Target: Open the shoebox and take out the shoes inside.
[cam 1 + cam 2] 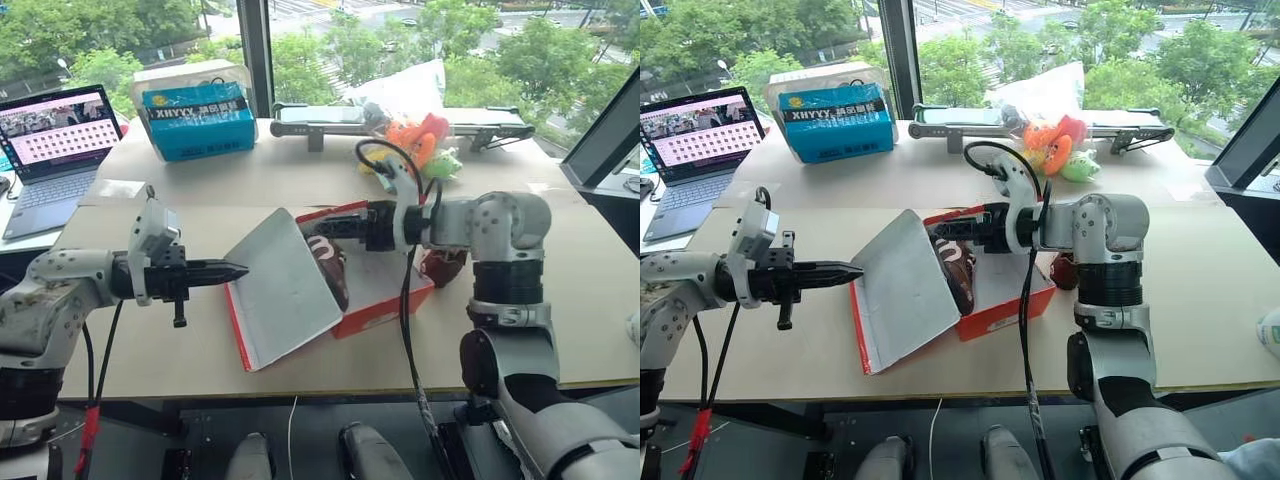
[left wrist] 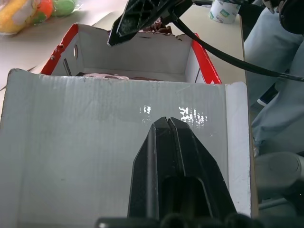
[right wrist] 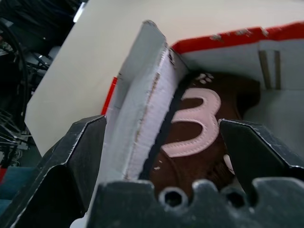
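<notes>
A red shoebox point(image 1: 388, 308) stands mid-table with its grey-white lid point(image 1: 285, 285) swung open and leaning toward my left side. Inside lies a brown shoe point(image 1: 333, 265) with a pink mark point(image 3: 194, 123). A second dark shoe point(image 1: 443, 266) rests on the table just right of the box, partly behind my right arm. My left gripper point(image 1: 240, 268) is shut, its tip against the lid's face point(image 2: 95, 152). My right gripper point(image 1: 305, 228) is open above the box's left end, and its fingers point(image 3: 71, 156) straddle the lid's upper edge and the shoe.
At the back stand a blue carton point(image 1: 198, 120), an open laptop point(image 1: 55, 140) at far left, a long grey bar point(image 1: 330, 118) and bright plush toys point(image 1: 415, 140). A white cup point(image 2: 224, 10) sits far to the right of the box. The table's front edge is near the box.
</notes>
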Motion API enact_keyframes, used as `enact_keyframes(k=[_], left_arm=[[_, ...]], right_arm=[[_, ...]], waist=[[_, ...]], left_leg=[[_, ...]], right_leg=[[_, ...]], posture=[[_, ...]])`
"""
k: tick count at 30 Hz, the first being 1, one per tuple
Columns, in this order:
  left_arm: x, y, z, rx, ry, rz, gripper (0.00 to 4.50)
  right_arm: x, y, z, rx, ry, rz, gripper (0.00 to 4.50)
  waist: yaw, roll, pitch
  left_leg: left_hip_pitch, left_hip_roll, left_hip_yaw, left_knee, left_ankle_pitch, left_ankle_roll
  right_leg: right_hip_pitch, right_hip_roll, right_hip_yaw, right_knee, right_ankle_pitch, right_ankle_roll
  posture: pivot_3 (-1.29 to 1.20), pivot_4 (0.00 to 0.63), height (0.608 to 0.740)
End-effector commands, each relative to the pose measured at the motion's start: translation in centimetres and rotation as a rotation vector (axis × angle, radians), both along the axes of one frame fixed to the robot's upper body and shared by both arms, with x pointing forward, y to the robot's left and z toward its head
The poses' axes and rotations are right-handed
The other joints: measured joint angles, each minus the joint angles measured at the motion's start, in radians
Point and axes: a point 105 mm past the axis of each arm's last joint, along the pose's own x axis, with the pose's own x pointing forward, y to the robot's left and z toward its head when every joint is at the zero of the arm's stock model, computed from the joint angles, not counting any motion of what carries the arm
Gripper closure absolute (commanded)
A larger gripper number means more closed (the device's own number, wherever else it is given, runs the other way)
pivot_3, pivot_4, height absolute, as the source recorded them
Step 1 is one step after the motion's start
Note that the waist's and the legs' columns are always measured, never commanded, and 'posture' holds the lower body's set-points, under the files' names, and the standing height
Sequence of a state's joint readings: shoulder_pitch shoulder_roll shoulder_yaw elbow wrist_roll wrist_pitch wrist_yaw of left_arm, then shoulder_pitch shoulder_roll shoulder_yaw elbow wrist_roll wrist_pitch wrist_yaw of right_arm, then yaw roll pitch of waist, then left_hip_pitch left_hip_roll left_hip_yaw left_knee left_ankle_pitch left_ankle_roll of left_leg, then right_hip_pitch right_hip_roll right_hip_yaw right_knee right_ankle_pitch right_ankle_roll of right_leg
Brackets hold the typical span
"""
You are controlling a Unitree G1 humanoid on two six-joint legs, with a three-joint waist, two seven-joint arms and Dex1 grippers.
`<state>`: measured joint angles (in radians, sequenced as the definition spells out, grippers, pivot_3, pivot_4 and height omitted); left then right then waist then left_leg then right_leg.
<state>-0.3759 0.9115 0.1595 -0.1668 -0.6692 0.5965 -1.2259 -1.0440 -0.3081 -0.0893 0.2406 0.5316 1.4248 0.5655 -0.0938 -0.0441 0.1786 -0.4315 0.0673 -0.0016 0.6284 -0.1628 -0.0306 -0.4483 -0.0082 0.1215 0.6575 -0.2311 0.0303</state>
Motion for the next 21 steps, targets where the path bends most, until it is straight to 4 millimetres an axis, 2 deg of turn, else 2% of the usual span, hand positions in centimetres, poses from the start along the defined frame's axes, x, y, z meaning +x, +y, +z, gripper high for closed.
enact_keyframes(k=[1, 3, 12, 21], left_arm=[[-0.4, 0.0, 1.1, 0.007, -0.049, -0.003, 4.5], [-0.5, 0.1, 1.1, 0.009, -0.049, 0.001, 4.5], [-0.6, 0.2, 1.1, 0.01, -0.05, 0.009, 4.5], [-0.4, 0.1, 1.0, 0.013, -0.051, 0.007, 4.5]], right_arm=[[0.2, 0.2, -0.4, -0.021, -0.026, 0.028, 0.04], [0.3, 0.4, -1.4, -0.039, -0.004, 0.037, 0.04], [0.3, 1.5, -3.4, -0.04, 0.075, 0.069, 0.04], [1.3, 2.3, -5.5, -0.015, 0.156, 0.03, 0.04]], waist=[[-0.003, 0.0, 0.0], [-0.007, 0.0, 0.0], [-0.005, 0.0, 0.0], [-0.013, 0.0, 0.0]], left_leg=[[0.0, 0.0, 0.0, 0.0, 0.0, 0.0], [0.0, 0.0, 0.0, 0.0, 0.0, 0.0], [0.0, 0.0, 0.0, 0.001, 0.0, 0.0], [0.002, 0.0, 0.0, 0.001, 0.0, 0.0]], right_leg=[[0.0, 0.0, 0.0, 0.0, 0.0, 0.0], [0.0, 0.0, 0.0, 0.001, 0.0, 0.0], [0.0, 0.0, 0.001, 0.002, 0.0, 0.0], [0.0, 0.001, 0.001, 0.005, 0.0, 0.0]], posture=[[0.0, 0.15, 0.736], [0.0, 0.15, 0.736], [0.0, 0.15, 0.736], [0.0, 0.15, 0.736]])
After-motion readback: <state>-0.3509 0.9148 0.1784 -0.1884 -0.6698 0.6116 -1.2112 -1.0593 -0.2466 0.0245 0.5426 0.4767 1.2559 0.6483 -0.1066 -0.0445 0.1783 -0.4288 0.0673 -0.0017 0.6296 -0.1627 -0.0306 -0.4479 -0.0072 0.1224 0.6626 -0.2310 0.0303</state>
